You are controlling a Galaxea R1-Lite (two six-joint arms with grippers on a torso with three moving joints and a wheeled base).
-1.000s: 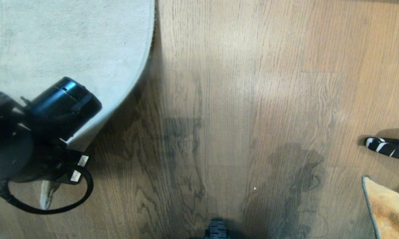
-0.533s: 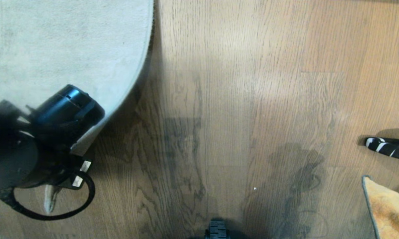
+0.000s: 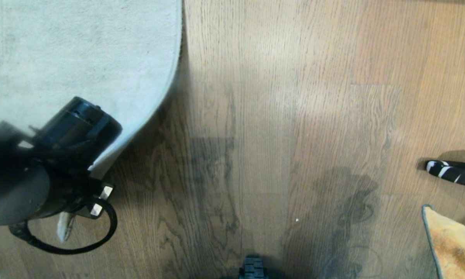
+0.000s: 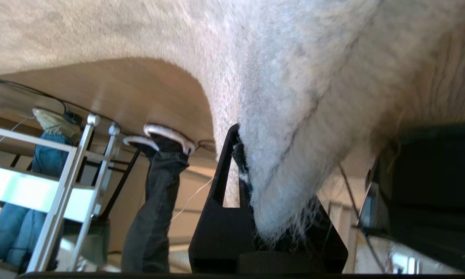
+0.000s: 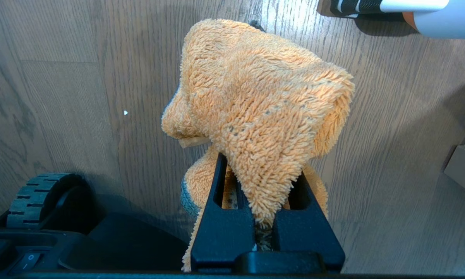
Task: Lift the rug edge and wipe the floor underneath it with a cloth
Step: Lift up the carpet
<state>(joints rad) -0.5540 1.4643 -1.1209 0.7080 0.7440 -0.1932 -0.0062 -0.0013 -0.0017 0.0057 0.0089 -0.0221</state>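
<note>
the left gripper (image 4: 251, 201) is pinched shut on the rug edge (image 4: 286, 155). it holds the corner up off the floor (image 3: 275, 116). in the head view the rug (image 3: 81, 50) bends up where the left arm (image 3: 42, 162) is, low on the left side, and a pale bit of rug (image 3: 64, 226) hangs out below the arm.

the right gripper (image 5: 265, 228) is closed tight on the cloth (image 5: 259, 104). the fuzzy orange cloth flops over its tips, just above the floor. in the head view only one corner of the cloth (image 3: 449, 244) shows, at the far right, well apart from the rug.

so the lift step looks like it is in hand, and the wipe is not yet done. the next move likely needs the right arm to bring the cloth across to the floor under the raised corner, while the left one holds the rug high enough.

the right arm is out of the head view. the left arm hides the grip there, so only the left wrist view shows it. the rug fluff covers one side of the left gripper. the floor under the lifted part is hard to see. a striped thing (image 3: 453, 172) is cut off at the right edge.
</note>
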